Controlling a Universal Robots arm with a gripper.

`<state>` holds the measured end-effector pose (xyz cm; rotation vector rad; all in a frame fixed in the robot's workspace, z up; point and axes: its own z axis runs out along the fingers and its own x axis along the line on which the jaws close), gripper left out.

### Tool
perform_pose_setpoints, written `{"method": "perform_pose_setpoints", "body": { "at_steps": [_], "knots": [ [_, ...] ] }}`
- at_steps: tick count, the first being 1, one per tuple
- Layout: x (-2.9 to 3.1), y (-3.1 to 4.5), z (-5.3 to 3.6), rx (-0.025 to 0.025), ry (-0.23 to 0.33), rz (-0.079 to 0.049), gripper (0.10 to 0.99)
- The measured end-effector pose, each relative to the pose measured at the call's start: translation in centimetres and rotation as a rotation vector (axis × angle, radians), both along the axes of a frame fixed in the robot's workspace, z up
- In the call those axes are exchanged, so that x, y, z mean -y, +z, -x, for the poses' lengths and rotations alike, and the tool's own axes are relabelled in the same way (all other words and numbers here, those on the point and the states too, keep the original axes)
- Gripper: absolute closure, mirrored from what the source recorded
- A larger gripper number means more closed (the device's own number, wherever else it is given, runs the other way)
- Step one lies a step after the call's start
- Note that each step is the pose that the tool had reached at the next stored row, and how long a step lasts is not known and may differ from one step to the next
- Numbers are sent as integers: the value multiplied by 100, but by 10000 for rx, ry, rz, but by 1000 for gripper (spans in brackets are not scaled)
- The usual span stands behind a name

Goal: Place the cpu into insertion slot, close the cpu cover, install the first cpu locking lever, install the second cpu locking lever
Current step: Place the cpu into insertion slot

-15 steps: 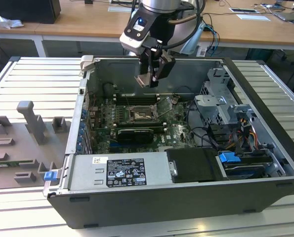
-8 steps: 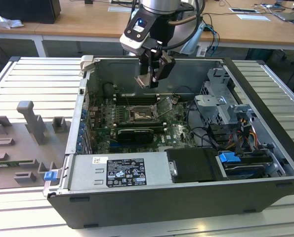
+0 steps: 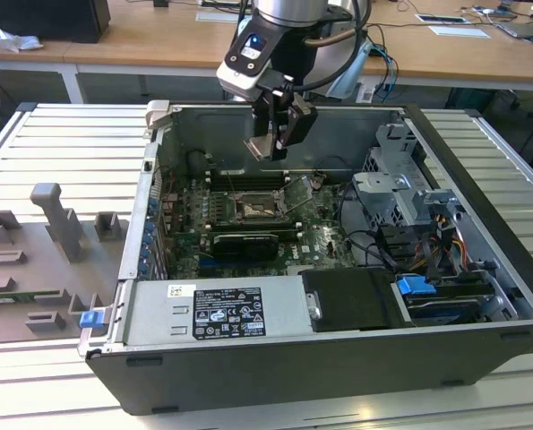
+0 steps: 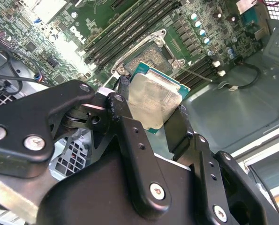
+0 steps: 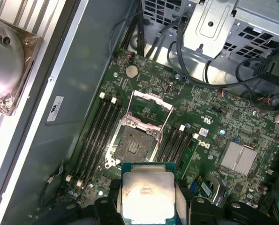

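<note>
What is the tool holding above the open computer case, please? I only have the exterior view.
Observer: The tool grips a square, silver-topped chip by two opposite edges, as both wrist views show.
Operator: Thank you. Is anything sitting in the socket on the board?
Observer: No. In the first wrist view the socket shows its bare dark centre, and the chip is held apart from it.
</note>
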<state>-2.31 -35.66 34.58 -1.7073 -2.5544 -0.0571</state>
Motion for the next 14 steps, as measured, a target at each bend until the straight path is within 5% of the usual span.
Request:
{"method": "perform_pose_setpoints", "body": {
  "at_steps": [14],
  "knots": [
    [0, -2, 0, 0, -280, 0, 545]
  ]
}}
